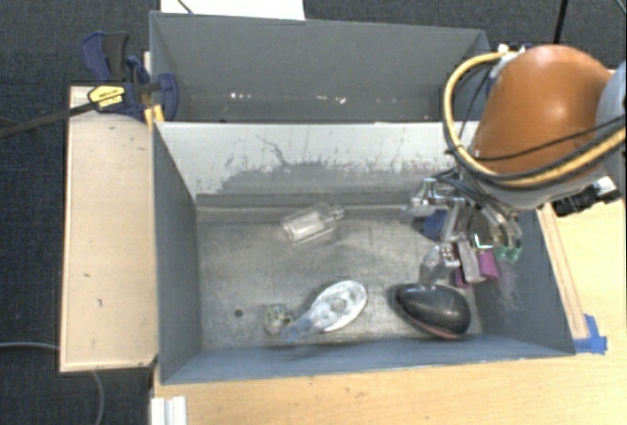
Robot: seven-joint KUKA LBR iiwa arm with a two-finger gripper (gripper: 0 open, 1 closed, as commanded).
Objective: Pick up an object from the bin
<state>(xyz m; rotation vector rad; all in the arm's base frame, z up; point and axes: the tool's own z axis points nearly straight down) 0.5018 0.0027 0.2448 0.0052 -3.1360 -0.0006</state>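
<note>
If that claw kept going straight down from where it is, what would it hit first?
Probably the dark rounded oval thing lying just under the gripper, in the front right corner of the bin. Depth is hard to judge, so it could miss it.

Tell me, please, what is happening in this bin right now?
A robot arm reaches into the grey metal bin from the right. Its gripper is low over a dark, rounded, glossy object at the front right. A small clear bottle, a silvery oval thing and a tiny greenish piece lie further left. That object rests on the bin floor.
</note>
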